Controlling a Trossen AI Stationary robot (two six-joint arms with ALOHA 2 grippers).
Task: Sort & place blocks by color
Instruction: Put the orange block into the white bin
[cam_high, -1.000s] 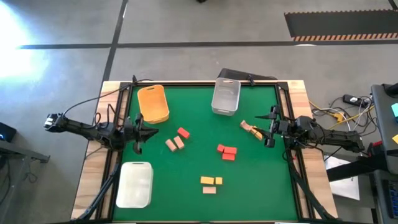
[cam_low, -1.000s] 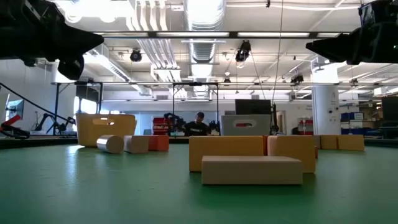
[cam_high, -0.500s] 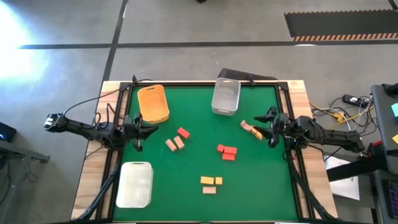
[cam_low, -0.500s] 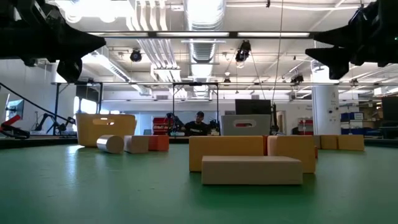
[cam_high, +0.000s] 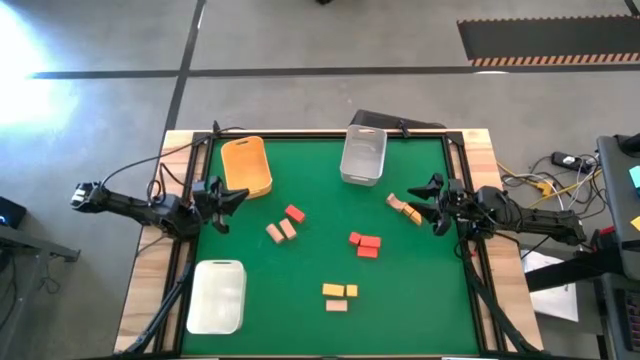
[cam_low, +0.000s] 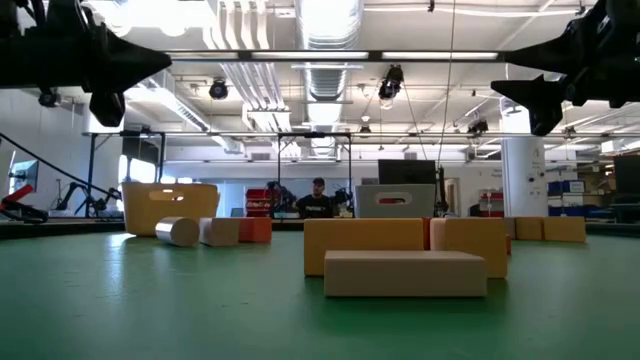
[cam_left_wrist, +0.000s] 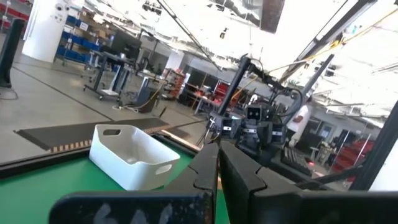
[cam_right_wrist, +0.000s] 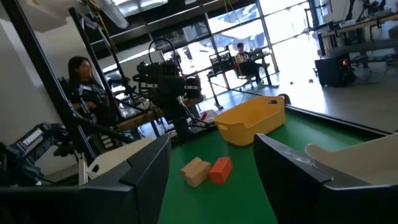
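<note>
Green bench (cam_high: 320, 250) at frame centre of the high view, wood-edged, with both arms reaching in from its sides.

White bin (cam_high: 217, 296) at lower left of the mat; orange bin (cam_high: 246, 166) at upper left, near the left arm; clear bin (cam_high: 363, 155) at upper centre.

Left tool (cam_high: 226, 203) at the mat's left edge, just below the orange bin, raised off the surface, grasping nothing; fingers pressed together in the left wrist view, so clenched. Right tool (cam_high: 432, 203) at the mat's right edge, also raised, fingers spread wide in the right wrist view, released and empty.

Blocks scattered across the middle of the mat, none in any bin:
- red blocks (cam_high: 365, 243), a cluster of three right of centre, touching one another.
- single red block (cam_high: 294, 213) left of centre, apart from the rest.
- two tan blocks (cam_high: 281, 231) side by side just below that single red one.
- yellow-orange pair (cam_high: 339, 290) at lower centre, with one tan block (cam_high: 336, 305) touching below.
- tan and orange blocks (cam_high: 403, 208) tilted at right, just beside the right tool.
</note>
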